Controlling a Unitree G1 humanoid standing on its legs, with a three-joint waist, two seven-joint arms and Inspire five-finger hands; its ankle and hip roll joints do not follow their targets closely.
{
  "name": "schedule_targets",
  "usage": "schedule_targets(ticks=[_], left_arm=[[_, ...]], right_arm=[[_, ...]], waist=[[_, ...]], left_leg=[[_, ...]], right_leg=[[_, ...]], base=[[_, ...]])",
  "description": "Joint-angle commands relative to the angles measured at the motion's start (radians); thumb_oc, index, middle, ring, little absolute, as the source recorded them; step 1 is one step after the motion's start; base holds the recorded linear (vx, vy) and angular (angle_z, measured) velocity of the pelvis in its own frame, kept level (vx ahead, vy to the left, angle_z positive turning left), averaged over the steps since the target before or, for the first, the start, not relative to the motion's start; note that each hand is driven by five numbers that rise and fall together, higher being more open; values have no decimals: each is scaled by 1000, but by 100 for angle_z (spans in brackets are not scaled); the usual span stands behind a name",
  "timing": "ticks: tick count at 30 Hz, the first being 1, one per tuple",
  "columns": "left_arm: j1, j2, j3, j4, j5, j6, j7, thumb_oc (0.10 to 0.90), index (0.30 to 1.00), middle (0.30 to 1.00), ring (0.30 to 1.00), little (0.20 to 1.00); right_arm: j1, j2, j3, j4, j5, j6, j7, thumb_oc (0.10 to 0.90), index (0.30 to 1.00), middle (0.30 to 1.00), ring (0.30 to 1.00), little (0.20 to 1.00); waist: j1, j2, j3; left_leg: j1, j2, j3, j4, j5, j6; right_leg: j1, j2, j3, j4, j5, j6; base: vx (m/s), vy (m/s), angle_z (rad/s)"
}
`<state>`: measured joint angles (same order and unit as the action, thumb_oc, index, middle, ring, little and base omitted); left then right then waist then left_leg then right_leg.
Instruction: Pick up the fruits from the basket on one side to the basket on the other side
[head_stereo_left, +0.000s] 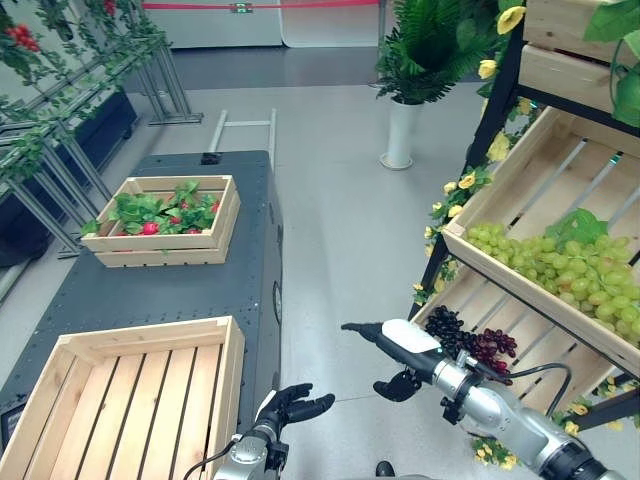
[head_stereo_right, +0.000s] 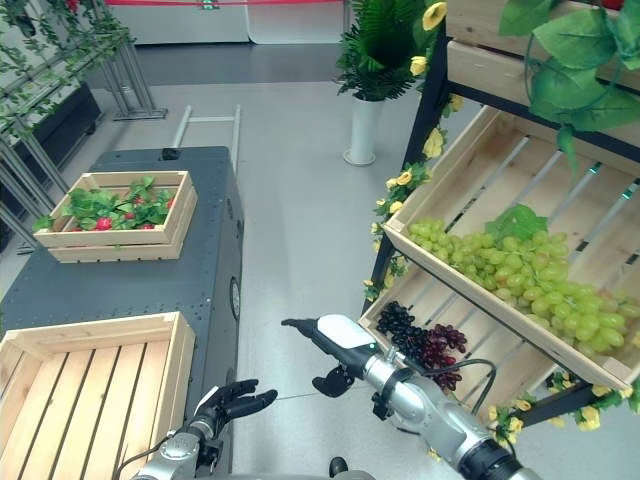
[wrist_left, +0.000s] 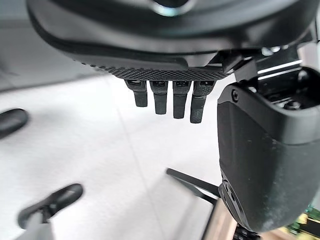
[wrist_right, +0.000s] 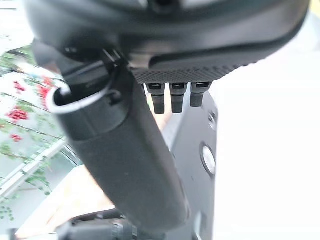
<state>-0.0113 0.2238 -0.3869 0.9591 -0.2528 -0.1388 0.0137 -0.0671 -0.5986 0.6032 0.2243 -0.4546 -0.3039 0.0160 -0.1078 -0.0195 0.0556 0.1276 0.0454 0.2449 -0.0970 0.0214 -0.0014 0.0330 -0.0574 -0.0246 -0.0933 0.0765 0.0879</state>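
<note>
Dark grapes (head_stereo_left: 470, 338) lie in lower shelf crate (head_stereo_left: 560, 352); right hand (head_stereo_left: 392, 339) just beside them, fingers straight, empty. Left hand (head_stereo_left: 296, 405) relaxed, well apart.

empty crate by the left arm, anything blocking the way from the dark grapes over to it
Nothing visible does. The dark grapes lie in the lower shelf crate on the right, the empty crate sits on the dark cart, and bare floor lies between. The right hand, open, holding nothing, hangs over that gap.
</note>
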Motion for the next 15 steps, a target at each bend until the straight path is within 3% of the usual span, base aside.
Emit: schedule_targets(ticks=[1,7,9,15], left_arm=[[-98,-12,-34,6,-6,-99,-22,800,900,900,900,900],[-78,-2,-40,10,55,-152,-7,800,900,900,900,900],[-73,-1,-45,25,85,-148,-11,800,900,900,900,900],[-81,-12,-106,115,193,-119,-49,800,900,900,900,900]], right_arm=[[-89,47,-12,6,102,-5,-125,800,900,900,900,900],[-61,113,-21,127,283,55,-96,800,900,900,900,900],[-39,163,-39,201,396,89,-67,800,900,900,900,900],[-26,267,-56,391,493,149,-9,800,900,900,900,900]], waist=[[28,-1,6],[48,4,10],[52,9,12],[61,21,18]], left_leg=[[10,-33,-33,10,-81,26],[-2,-37,-67,10,-77,25],[-4,-39,-79,10,-75,25],[-12,-47,-108,10,-72,28]], right_leg=[[36,-9,-61,6,-21,8],[44,-12,-90,6,-28,2],[50,-14,-102,6,-32,-2],[61,-20,-129,6,-44,-6]], base=[[-3,-57,14],[-9,-41,20],[-6,-37,19],[-14,-21,17]])
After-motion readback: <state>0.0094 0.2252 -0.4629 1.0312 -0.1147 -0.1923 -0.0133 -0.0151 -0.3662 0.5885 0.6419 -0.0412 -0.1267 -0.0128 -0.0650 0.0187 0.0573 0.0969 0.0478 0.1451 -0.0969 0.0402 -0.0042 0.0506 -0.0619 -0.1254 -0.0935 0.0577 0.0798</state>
